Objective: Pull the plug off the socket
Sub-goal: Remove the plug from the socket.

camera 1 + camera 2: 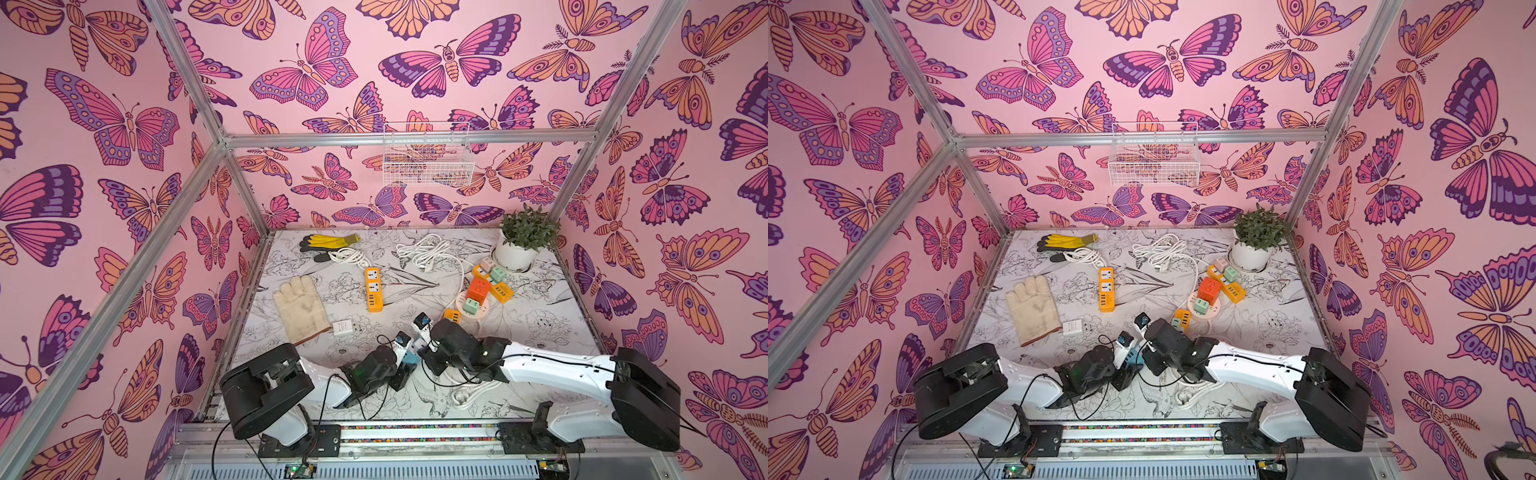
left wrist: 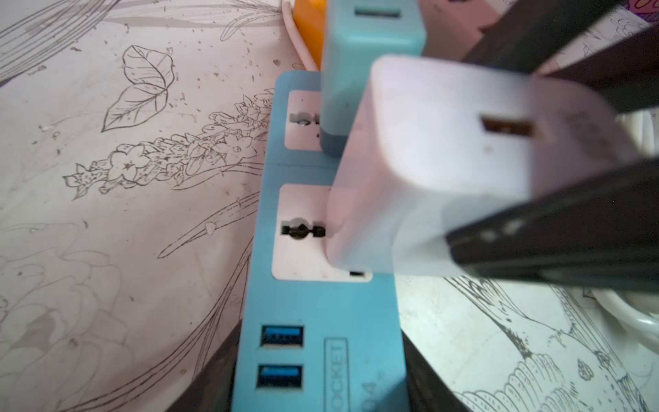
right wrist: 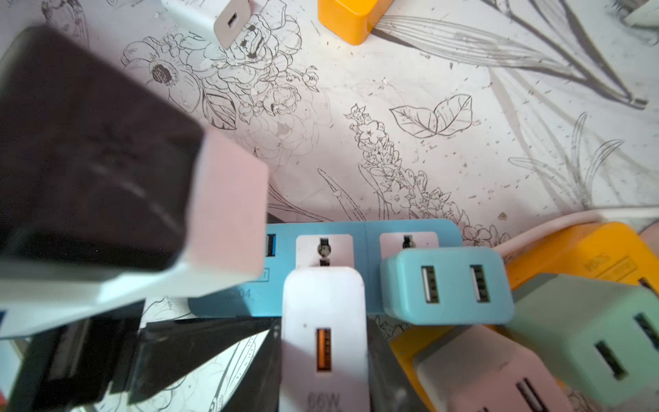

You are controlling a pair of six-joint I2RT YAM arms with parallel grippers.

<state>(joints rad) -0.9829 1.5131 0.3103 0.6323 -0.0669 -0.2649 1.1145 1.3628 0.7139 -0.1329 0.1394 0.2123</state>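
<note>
1. The blue power strip carries 2 plugs: the white plug at the socket beside the USB ports, the blue plug in the next.
2. The right gripper clamps the white plug; the left gripper pinches the strip's sides.
3. The white pot holds a plant.

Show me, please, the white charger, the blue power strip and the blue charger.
white charger [image 2: 428, 171]: left wrist view, on its end face beside the port.
blue power strip [image 2: 338, 303]: left wrist view, bare body between outlet and USB ports.
blue charger [image 3: 453, 285]: right wrist view, face between its two ports.
</note>
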